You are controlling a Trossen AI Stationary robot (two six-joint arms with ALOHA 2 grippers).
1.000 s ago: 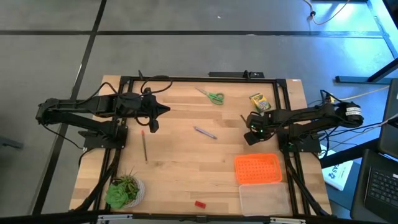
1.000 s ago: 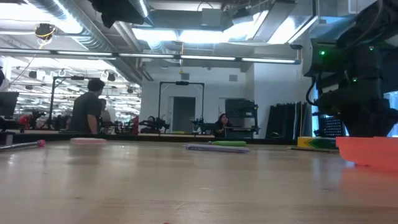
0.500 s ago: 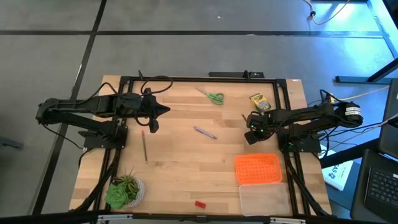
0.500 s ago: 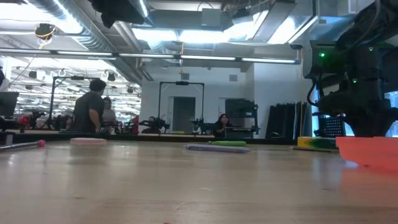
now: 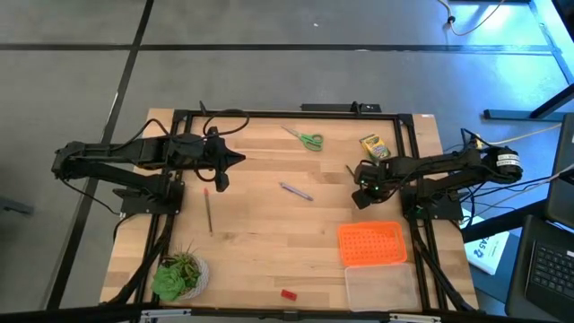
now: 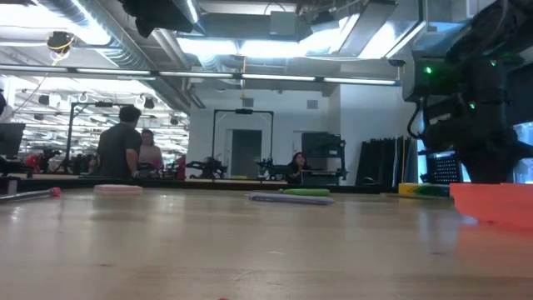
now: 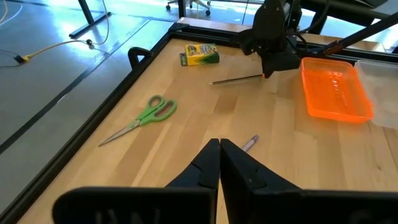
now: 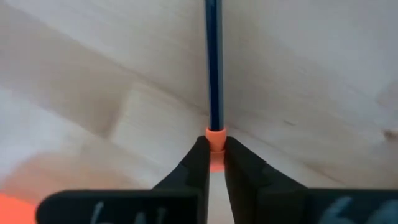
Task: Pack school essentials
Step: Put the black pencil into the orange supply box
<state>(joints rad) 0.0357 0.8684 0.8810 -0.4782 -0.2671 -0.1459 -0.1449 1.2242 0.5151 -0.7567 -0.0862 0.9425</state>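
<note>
My right gripper (image 8: 214,149) stands low over the table's right part (image 5: 361,188), shut on a thin dark pencil (image 8: 214,62). My left gripper (image 7: 219,149) is shut and hovers over the left-middle of the table (image 5: 235,161), touching nothing. Lying flat on the wood are green-handled scissors (image 5: 307,139), a yellow-green crayon box (image 5: 375,146), a purple pen (image 5: 296,190), a second pencil (image 5: 209,211) and a small red eraser (image 5: 288,293). A flat pale pink thing (image 6: 118,189) shows only in the low view. My right gripper pinches the pencil's orange eraser end (image 8: 215,138) between its two fingertips. The fingers come from above, nearly straight down, and lie across that end. The pencil's shaft (image 7: 236,79) is just above the table, stretching away from the fingers toward the far left.
An orange perforated lid (image 5: 371,243) and a clear plastic box (image 5: 381,287) sit at the near right. A green potted plant (image 5: 179,274) stands at the near left corner. A black frame (image 5: 296,113) runs around the table. People stand in the room beyond.
In the low view my right arm's wrist has shifted slightly; the pencil has risen slightly, and the other things lie as before.
</note>
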